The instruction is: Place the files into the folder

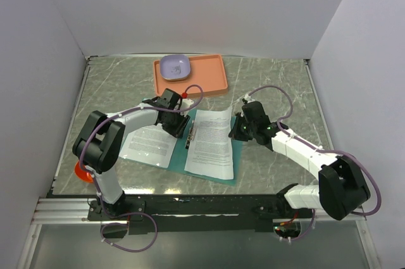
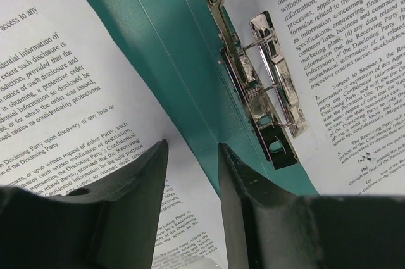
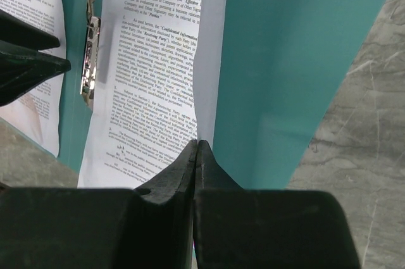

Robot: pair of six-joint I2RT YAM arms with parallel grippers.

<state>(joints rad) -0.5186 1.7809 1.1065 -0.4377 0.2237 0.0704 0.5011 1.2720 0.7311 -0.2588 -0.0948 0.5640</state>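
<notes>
The teal folder [image 1: 180, 160] lies open on the table, its metal fastener [image 2: 266, 85] along the spine. One file [image 1: 149, 145] rests on its left half, another file [image 1: 212, 145] on its right half. My right gripper [image 3: 197, 142] is shut on the right-hand file's right edge, which curls up off the folder [image 3: 285, 60]. In the top view this right gripper [image 1: 237, 131] sits at that sheet's right side. My left gripper [image 2: 193, 145] hangs open low over the left file's inner edge [image 2: 57, 92] and the spine, with nothing between its fingers.
An orange-pink tray [image 1: 209, 82] holding a lilac bowl [image 1: 175, 66] stands behind the folder. A small orange object [image 1: 81, 171] lies at the table's left edge. White walls enclose the left, back and right sides.
</notes>
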